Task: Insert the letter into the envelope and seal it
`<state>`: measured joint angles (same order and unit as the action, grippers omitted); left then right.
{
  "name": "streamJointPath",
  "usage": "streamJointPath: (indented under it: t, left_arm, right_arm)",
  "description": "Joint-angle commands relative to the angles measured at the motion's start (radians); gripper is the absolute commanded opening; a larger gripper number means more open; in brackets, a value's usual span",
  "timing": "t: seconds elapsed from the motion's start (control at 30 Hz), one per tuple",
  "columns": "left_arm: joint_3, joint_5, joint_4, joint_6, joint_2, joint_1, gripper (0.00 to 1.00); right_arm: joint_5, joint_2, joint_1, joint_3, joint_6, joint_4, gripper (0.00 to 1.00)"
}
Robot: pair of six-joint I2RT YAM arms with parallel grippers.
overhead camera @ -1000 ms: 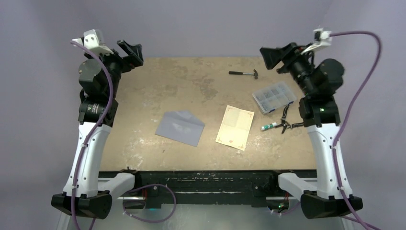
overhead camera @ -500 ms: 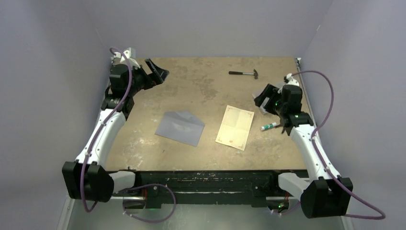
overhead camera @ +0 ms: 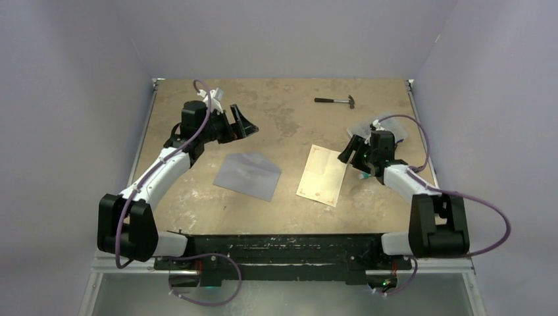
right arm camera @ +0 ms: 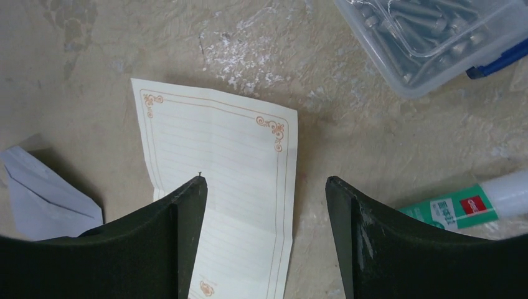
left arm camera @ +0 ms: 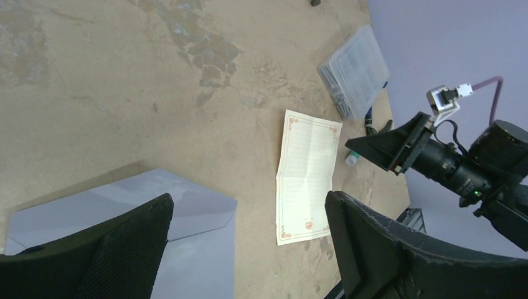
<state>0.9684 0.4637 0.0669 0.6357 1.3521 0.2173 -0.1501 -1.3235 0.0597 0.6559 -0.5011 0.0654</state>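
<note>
The top external camera looks steeply down from above and behind the arm bases, which sit at 6 o'clock, and takes in the whole table [overhead camera: 283,108] from afar. The left wrist camera, moderately high, faces obliquely out between its own jaws toward the right arm [left arm camera: 492,149] at 3 o'clock. The right wrist camera hangs close over the table, looking nearly straight down between its jaws. All three views share the letter [right arm camera: 230,162] and the envelope [left arm camera: 187,205]; both wrist views also catch the clear parts box [left arm camera: 356,73].
</note>
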Motion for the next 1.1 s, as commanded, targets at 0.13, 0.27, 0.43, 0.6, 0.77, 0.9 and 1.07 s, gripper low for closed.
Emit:
streamJointPath:
  t: [0.13, 0.27, 0.43, 0.6, 0.77, 0.9, 1.07]
  left_arm:
    - [0.030, -0.004, -0.023, -0.008, 0.030, 0.042, 0.92]
    - [0.039, 0.000, -0.011, -0.017, 0.034, 0.045, 0.93]
    - [0.032, -0.017, -0.001, -0.016, 0.032, 0.047, 0.93]
    - [0.032, -0.021, 0.006, -0.012, 0.022, 0.047, 0.93]
    - [0.024, -0.022, 0.013, -0.012, 0.007, 0.047, 0.93]
    - [0.021, -0.022, 0.010, -0.017, -0.007, 0.047, 0.93]
    - [0.022, -0.030, -0.011, -0.012, -0.027, 0.047, 0.93]
  right_arm:
    - [-0.052, -0.127, -0.001, -0.023, 0.014, -0.228, 0.65]
    - [-0.117, -0.143, 0.000, -0.049, 0.044, -0.289, 0.62]
    - [-0.165, -0.180, 0.000, -0.090, 0.045, -0.378, 0.52]
    - [-0.170, -0.186, -0.002, -0.116, 0.035, -0.440, 0.47]
    - [-0.220, -0.179, -0.001, -0.122, 0.047, -0.486, 0.12]
    - [-0.236, -0.119, -0.003, -0.112, 0.047, -0.483, 0.00]
    - [-0.247, 0.053, -0.001, -0.035, 0.029, -0.410, 0.00]
